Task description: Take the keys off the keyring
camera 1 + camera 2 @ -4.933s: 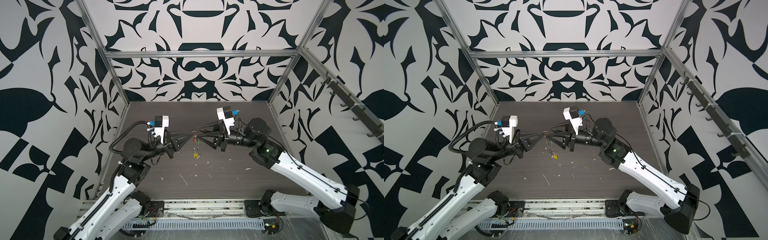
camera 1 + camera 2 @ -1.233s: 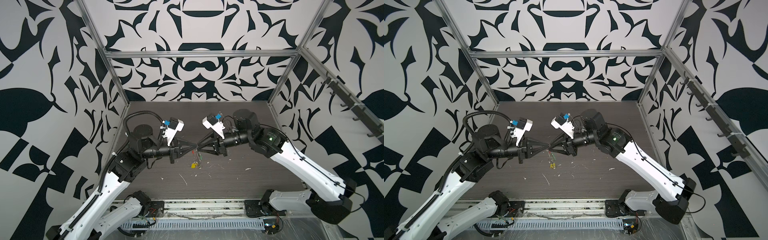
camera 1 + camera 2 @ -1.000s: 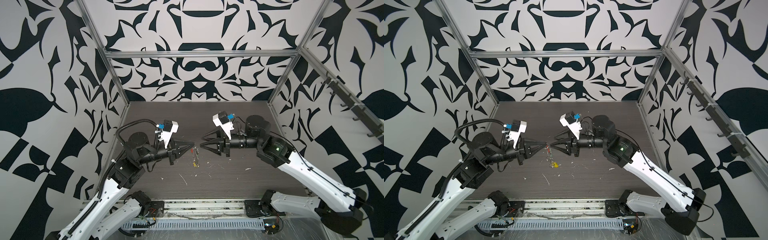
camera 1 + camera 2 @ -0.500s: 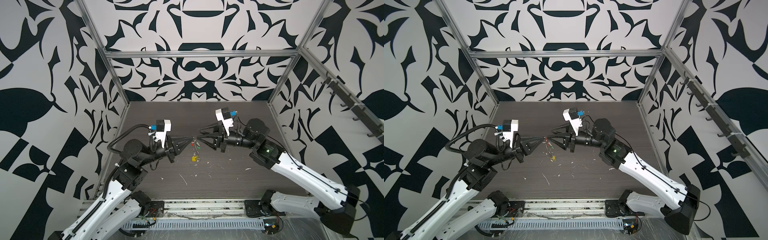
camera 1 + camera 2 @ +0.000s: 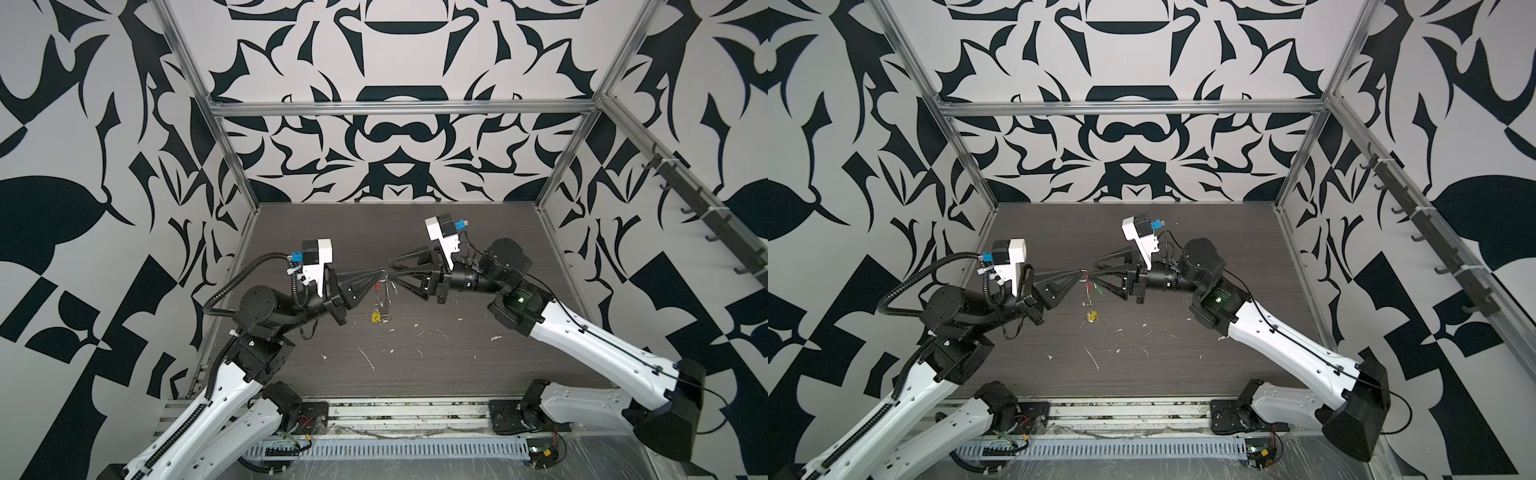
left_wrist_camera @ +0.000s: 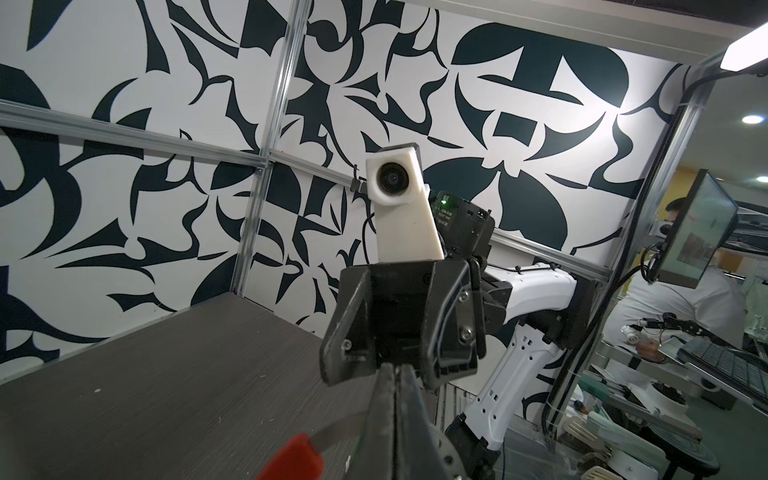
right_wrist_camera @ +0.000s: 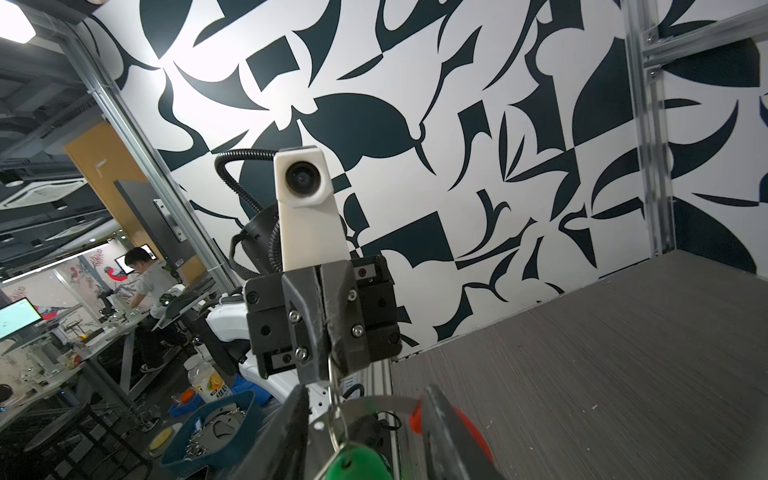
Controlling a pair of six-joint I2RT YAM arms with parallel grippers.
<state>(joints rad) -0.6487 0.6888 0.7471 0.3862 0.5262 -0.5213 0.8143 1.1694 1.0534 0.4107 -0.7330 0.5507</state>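
Hanging in mid-air over the table (image 5: 457,374), centre of the scene, the keyring (image 5: 385,293) dangles from the left pincer (image 5: 383,272). That pincer's fingers are pressed together, pinching the grey wire loop just beside the red sleeve (image 5: 378,285). The left wrist view shows the flat wire coming out of the closed tips, with the sleeve next to them.

From the right comes the right pincer (image 5: 392,271), almost tip to tip with the left one. Its fingers are spread, one on the far side of the loop's top and one on the near side, in both top views. In the right wrist view the wire crosses the gap between its fingers (image 7: 449,440). The red sleeve sits up against one finger, contact unclear. No clamping on anything visible.

On a small silver ring (image 7: 330,370) strung on the wire hangs the green key (image 7: 357,461), low between the right pincer's fingers. In a top view it is a thin green sliver (image 5: 1100,288) just right of the loop.

At the loop's bottom end sits the yellow key (image 5: 376,318), the lowest part, close over the table; can't tell if it touches. Both keys are on the keyring.

Scattered white flecks (image 5: 368,359) lie on the table, mostly nearer than the keys.
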